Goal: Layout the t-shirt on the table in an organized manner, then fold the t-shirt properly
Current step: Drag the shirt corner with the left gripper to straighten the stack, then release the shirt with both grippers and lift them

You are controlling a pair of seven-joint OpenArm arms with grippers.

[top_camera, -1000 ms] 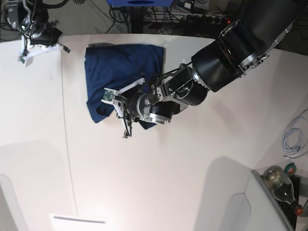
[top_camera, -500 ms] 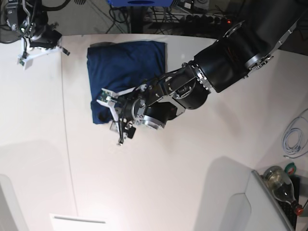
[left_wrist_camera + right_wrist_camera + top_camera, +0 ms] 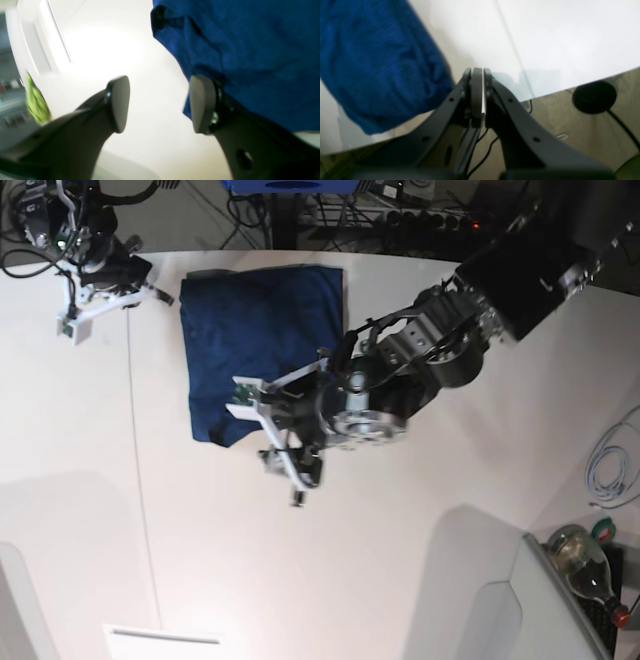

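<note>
The dark blue t-shirt (image 3: 262, 345) lies folded into a rough rectangle at the far middle of the white table (image 3: 420, 510). My left gripper (image 3: 288, 475) hovers just off the shirt's near corner, over bare table. In the left wrist view this gripper (image 3: 160, 105) is open with nothing between its fingers, and the t-shirt (image 3: 250, 50) lies behind the right finger (image 3: 202, 103). My right gripper (image 3: 152, 288) hangs at the far left, beside the shirt's far left corner. It is shut and empty in its wrist view (image 3: 477, 82), with the t-shirt (image 3: 375, 65) to its left.
A thin seam (image 3: 138, 480) runs down the table's left part. A white cable (image 3: 610, 470) and a glass bottle (image 3: 585, 565) sit at the right edge. A white box (image 3: 165, 640) is at the near edge. Cables crowd the floor beyond the far edge.
My left gripper opened, let go of the shirt's near corner and moved up and right over bare table. The right gripper shifted slightly right, toward the shirt.
</note>
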